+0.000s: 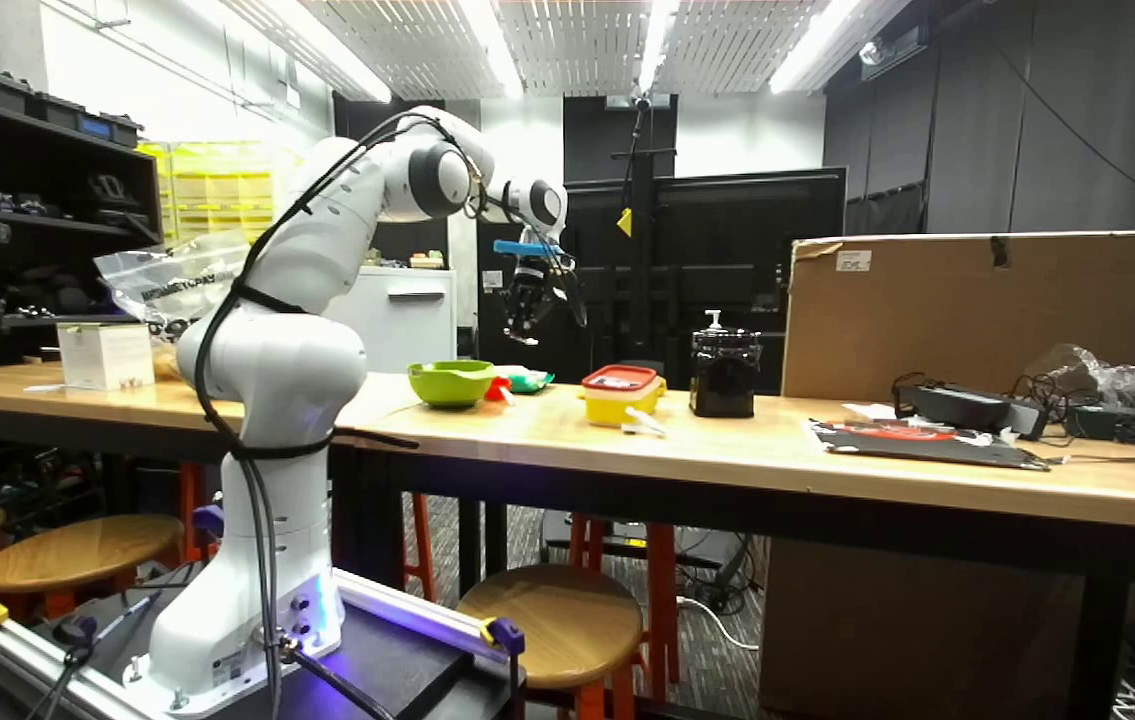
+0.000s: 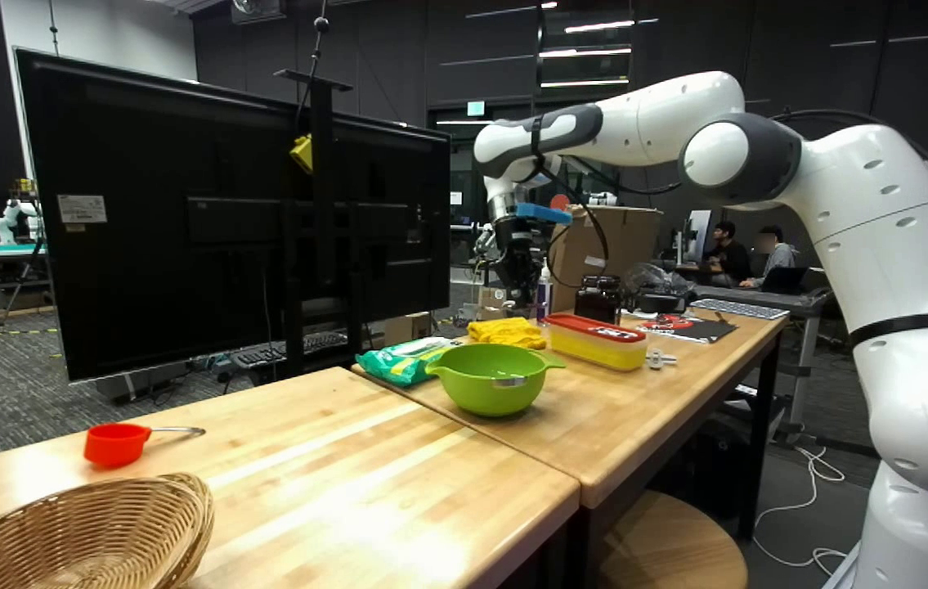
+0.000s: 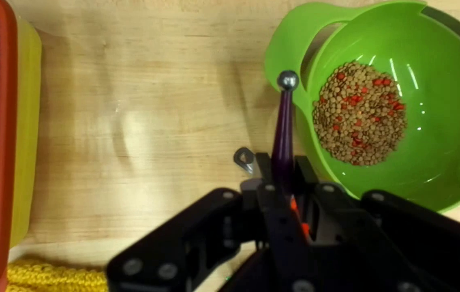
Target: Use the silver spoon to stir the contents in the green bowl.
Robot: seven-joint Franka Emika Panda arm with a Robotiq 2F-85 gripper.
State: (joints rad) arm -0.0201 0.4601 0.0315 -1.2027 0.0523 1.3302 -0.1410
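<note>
To the left of the claw (image 3: 283, 168), as the wrist view shows it, I see a yellow box with a red lid (image 3: 9, 140) on the surface (image 3: 165, 97), well apart from it. In the middle, my claw is closed around what I judge to be the spoon (image 3: 284, 129): its dark purple shaft and a silver ball (image 3: 287, 80) at the end are visible, while the head is hidden from me. It should be light and stiff, not fragile, but the smooth round shaft could, I think, turn or slip in the grip when it meets resistance. To hold on the shaft, apart from the ball, seems to me suitable. Just to the right of the claw, and lower than it, is the green bowl (image 3: 448, 105) with lentil-like grains (image 3: 359, 117) inside. It is probably of light plastic, so careless stirring may move it.
</note>
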